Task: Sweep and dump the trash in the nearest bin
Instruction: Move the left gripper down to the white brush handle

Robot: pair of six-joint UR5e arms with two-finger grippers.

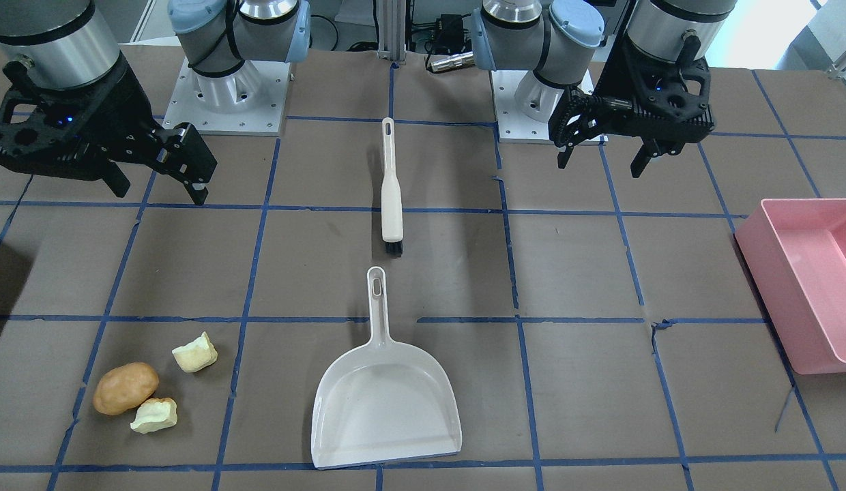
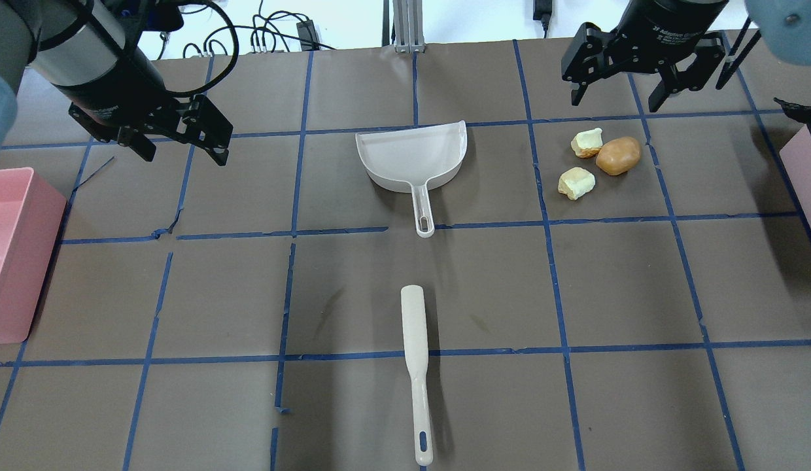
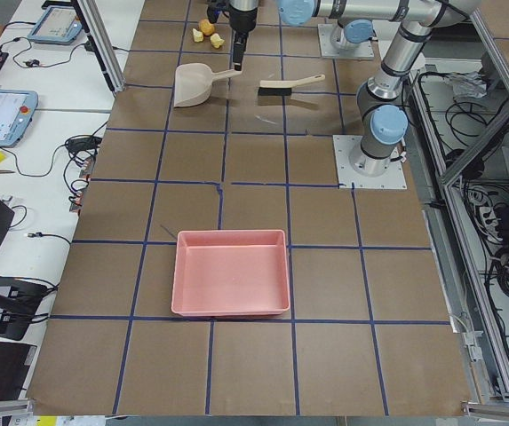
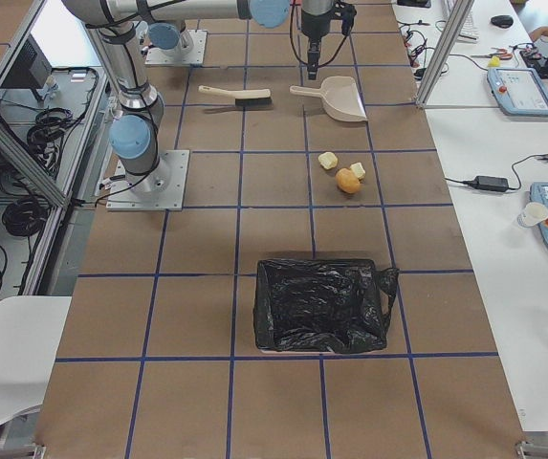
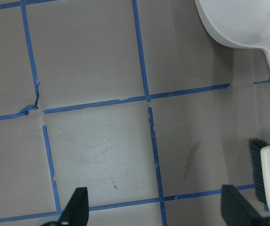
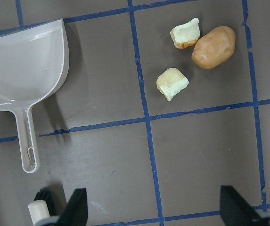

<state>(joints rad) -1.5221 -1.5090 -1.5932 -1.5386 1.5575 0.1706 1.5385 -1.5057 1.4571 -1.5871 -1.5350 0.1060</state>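
The trash lies together on the brown table: an orange-brown potato-like lump (image 1: 125, 388) (image 2: 618, 156) (image 6: 213, 47) and two pale yellow chunks (image 1: 194, 352) (image 1: 154, 415) (image 6: 172, 84). The white dustpan (image 1: 385, 402) (image 2: 412, 154) lies flat mid-table. The cream brush (image 1: 391, 184) (image 2: 415, 366) lies in line with the dustpan's handle. My right gripper (image 2: 616, 101) (image 6: 156, 207) is open and empty, held above the table near the trash. My left gripper (image 2: 183, 157) (image 5: 156, 207) is open and empty, held above the table on the other side.
A pink bin (image 2: 13, 248) (image 1: 805, 273) stands at the table's end on my left. A bin lined with a black bag (image 4: 326, 304) stands at the end on my right, nearer the trash. Blue tape lines grid the table.
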